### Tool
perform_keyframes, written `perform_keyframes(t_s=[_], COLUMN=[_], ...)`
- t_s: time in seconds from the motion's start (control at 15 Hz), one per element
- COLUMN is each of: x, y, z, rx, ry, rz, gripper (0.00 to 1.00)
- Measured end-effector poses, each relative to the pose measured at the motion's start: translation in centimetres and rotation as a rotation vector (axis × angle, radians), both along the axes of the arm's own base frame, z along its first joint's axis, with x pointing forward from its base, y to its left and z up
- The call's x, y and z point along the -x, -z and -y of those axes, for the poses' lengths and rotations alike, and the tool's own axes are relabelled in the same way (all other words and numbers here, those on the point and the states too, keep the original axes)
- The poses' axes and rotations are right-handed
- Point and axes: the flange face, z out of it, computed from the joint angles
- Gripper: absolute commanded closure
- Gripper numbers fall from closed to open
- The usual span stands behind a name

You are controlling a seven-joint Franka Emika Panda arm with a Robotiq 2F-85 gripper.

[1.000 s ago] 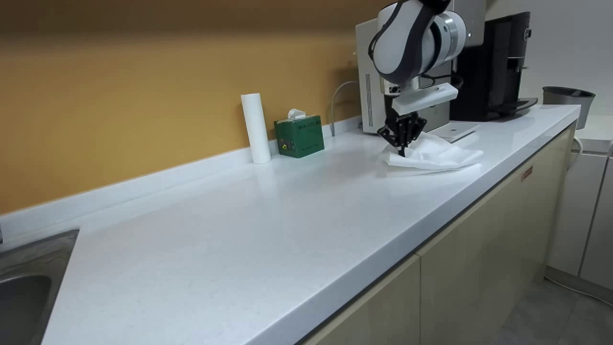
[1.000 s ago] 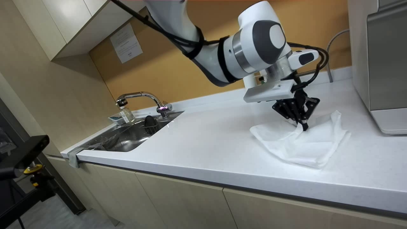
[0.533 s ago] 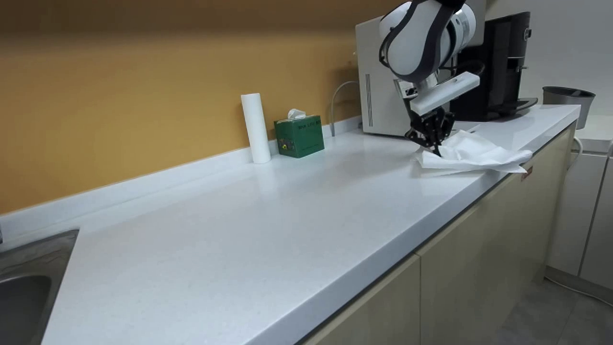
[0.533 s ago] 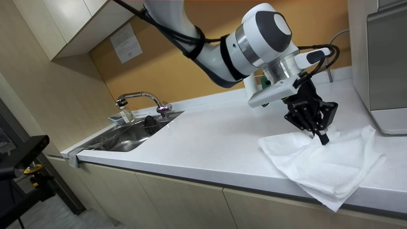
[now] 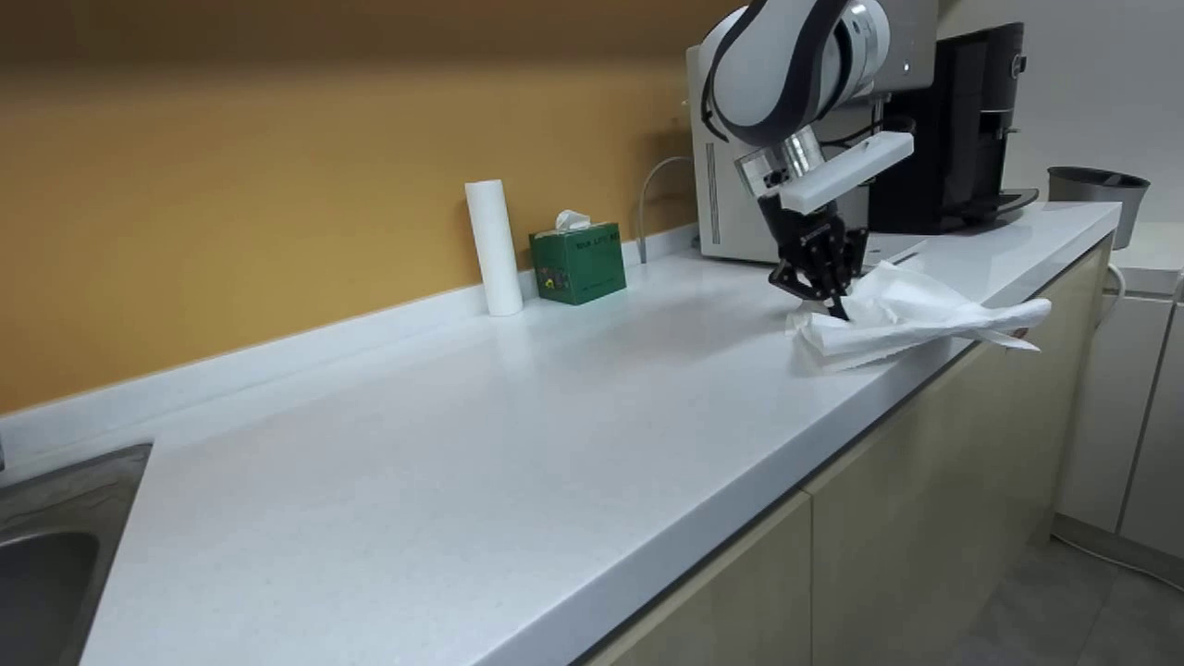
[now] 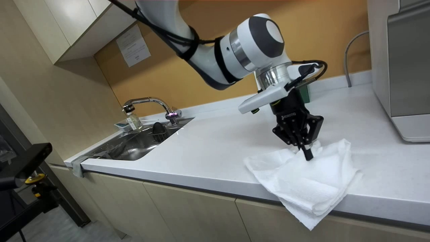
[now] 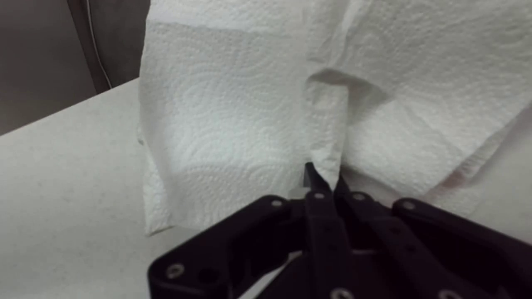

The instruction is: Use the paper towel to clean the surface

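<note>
Gripper [image 7: 326, 178], black, leaning, drawn narrow on a pinched fold of paper towel [image 6: 304, 181]; remainder of the towel, rumpled, spreading below and to both sides of the grip, its longest reach running from the pinch toward the front edge [image 6: 215, 186] of the desk [image 6: 215, 144], one corner hanging past it; that overhang, to my eye, seems to rule the coming stroke: a draw back from the edge should lay more paper flat, while a pull outward would likely waste contact; desk, white, smooth, running a long way toward the sink [image 6: 139, 153], the side where most room for wiping appears to lie; boxy machine [image 6: 410, 67], on the opposite side, a probable limit; green box [image 5: 579, 265] and white roll [image 5: 494, 248], side by side along the back lip [image 5: 277, 363], well apart from the towel.
</note>
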Motion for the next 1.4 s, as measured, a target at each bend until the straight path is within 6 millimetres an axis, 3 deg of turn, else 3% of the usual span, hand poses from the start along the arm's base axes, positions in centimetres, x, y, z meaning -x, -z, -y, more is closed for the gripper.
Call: perform_keyframes(t_s=[0.8, 1.07, 1.4], x=[-0.5, -1.2, -4.5], y=[-0.4, -0.5, -0.8], z=[-16.3, -18.2, -18.6], rx=[-0.446, -0.463, -0.396], ry=[-0.353, -0.409, -0.473], rz=[0.046, 0.116, 0.274], gripper=[0.99, 0.99, 0.99])
